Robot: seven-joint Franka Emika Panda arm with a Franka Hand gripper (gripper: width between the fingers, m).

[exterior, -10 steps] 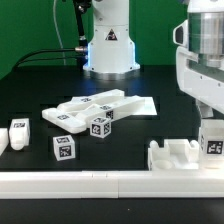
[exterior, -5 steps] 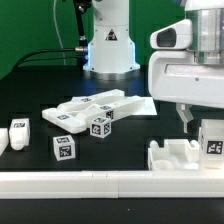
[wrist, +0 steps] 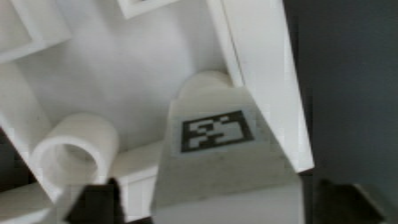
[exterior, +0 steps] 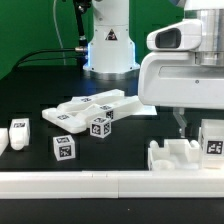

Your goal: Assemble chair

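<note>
Two dark fingers (wrist: 89,200) of the gripper (wrist: 214,206) stand wide apart in the wrist view, one on each side of a narrow white tagged piece (wrist: 217,125) that lies straight beneath the opening. Nothing is clamped. A gap shows between each finger and the piece (whether the tips have reached its level I cannot tell). Close beside that piece sits a white part with a rounded loop (wrist: 71,150).

In the exterior view the gripper (exterior: 181,122) hangs just above a shaped white bracket part (exterior: 178,154). An upright tagged block (exterior: 212,140) stands right next to it, toward the exterior view's right.

Well away from the gripper, toward the exterior view's left, the other chair pieces lie on the black table (exterior: 40,85). They are a heap of flat slabs (exterior: 105,103), a tagged cube (exterior: 100,125) at the heap's near edge, a second cube (exterior: 64,149) standing apart, and a small block (exterior: 20,131) farthest off. The long white border rail (exterior: 90,185) runs along the near side, just beyond the bracket part from the gripper.
</note>
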